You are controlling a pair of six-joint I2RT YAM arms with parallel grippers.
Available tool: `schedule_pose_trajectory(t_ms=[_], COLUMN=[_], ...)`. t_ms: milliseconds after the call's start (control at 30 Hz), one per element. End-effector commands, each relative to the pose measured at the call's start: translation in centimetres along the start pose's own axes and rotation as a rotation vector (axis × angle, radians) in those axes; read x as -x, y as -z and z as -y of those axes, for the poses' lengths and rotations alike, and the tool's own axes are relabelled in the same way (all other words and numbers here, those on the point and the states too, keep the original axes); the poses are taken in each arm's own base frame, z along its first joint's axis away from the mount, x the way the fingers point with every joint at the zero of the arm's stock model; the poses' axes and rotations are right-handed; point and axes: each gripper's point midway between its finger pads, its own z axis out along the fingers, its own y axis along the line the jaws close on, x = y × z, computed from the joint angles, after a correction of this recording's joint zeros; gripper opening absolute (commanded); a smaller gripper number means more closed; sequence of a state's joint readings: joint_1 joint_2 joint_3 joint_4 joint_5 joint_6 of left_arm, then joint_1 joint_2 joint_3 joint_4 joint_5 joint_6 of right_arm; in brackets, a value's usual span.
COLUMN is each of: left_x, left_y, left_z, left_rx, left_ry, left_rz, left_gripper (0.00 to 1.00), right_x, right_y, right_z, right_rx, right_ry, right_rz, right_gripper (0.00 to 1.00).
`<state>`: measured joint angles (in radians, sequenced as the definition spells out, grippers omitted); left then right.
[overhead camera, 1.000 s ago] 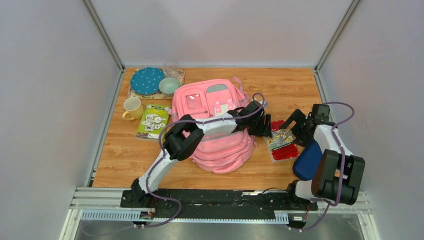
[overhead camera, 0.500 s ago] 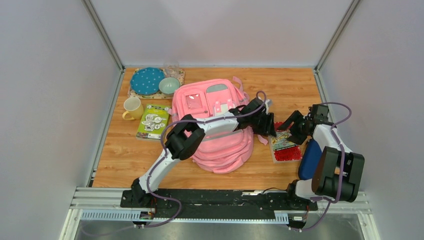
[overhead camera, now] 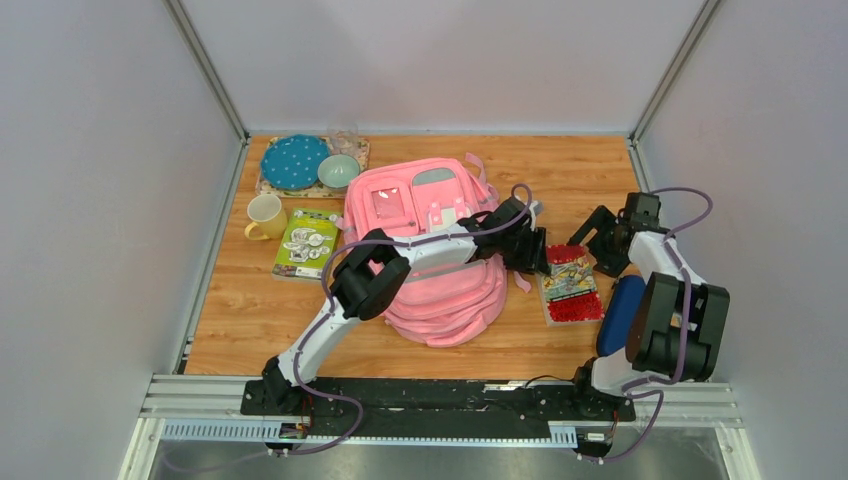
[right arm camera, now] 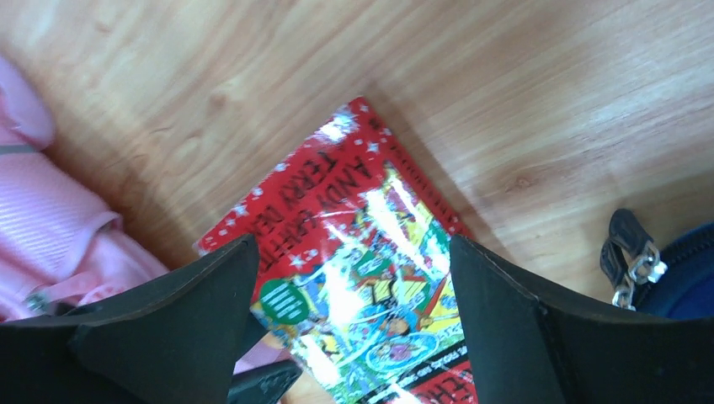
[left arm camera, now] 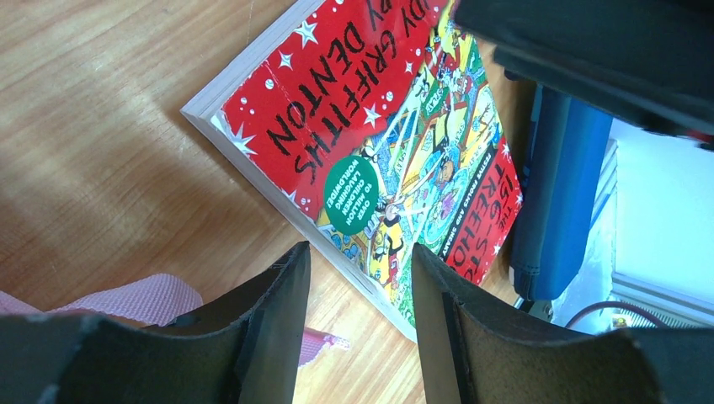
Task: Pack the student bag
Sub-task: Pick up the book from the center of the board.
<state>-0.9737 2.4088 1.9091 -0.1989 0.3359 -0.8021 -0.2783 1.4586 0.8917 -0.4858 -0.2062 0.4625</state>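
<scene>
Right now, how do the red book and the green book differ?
The red book lies right of the student bag; the green book left of it, by the yellow mug. The red book bears black lettering; the green book, white round pictures. The open left tool and open right tool hover at the red book, none at the green book. Both lie flat on the table.

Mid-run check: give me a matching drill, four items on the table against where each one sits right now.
1. student bag
2. red book
3. yellow mug
4. dark blue case

A. left side of the table
B. centre
C. lying flat, just right of the bag
D. right edge, beyond the book

Pairs: 1-B, 2-C, 3-A, 4-D.
</scene>
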Motion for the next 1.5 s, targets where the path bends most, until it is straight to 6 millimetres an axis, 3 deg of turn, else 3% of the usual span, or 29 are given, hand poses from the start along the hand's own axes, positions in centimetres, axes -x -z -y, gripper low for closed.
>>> schedule_pose_trajectory(t_ms=[0, 100, 267, 300, 467, 833, 967, 1100, 1133, 1167, 1267, 1367, 1467], left_x=[0.6, 0.8, 0.9, 1.6, 1.7, 3.5, 3.3, 2.7, 2.6, 2.3, 2.1, 2.3, 3.3], left_y=[0.7, 0.8, 0.2, 0.4, -0.1, 1.3, 1.2, 0.7, 0.6, 0.5, 0.5, 1.0, 2.5], left_z=[1.4, 1.4, 2.4, 3.7, 4.2, 7.4, 7.2, 5.7, 5.4, 5.1, 4.5, 4.8, 6.3], left_rx=[-0.034, -0.034, -0.085, -0.121, -0.151, -0.258, -0.257, -0.235, -0.232, -0.228, -0.215, -0.214, -0.243], left_ry=[-0.018, -0.024, -0.021, -0.032, -0.022, -0.042, -0.041, 0.006, 0.023, 0.031, 0.039, 0.012, -0.054], left_rz=[0.016, 0.018, 0.001, 0.004, -0.010, 0.047, 0.040, 0.015, 0.009, -0.001, -0.012, -0.008, 0.024], left_gripper=[0.55, 0.55, 0.56, 0.56, 0.55, 0.37, 0.39, 0.43, 0.38, 0.25, 0.00, 0.00, 0.00], right_x=[0.5, -0.7, -3.1, -3.4, -4.3, -5.8, -6.2, -6.4, -6.3, -6.3, -5.7, -4.6, -3.2], right_y=[-1.9, -2.5, -2.4, -2.3, -1.6, -1.3, -1.4, -1.4, -1.4, -1.4, -1.1, -0.2, 1.4], right_z=[1.5, 1.8, -0.9, -1.3, -3.2, -3.2, -3.1, -3.0, -3.0, -3.0, -3.1, -3.5, -3.8], right_rx=[-0.066, -0.054, 0.120, 0.142, 0.264, 0.299, 0.297, 0.298, 0.299, 0.297, 0.291, 0.283, 0.267], right_ry=[0.015, 0.008, -0.019, -0.039, -0.062, -0.067, -0.070, -0.072, -0.072, -0.072, -0.066, -0.055, -0.042], right_rz=[-0.007, -0.043, -0.143, -0.156, -0.191, -0.226, -0.231, -0.237, -0.236, -0.235, -0.216, -0.178, -0.121], right_gripper=[0.87, 0.88, 0.79, 0.76, 0.66, 0.55, 0.54, 0.54, 0.54, 0.54, 0.54, 0.60, 0.71])
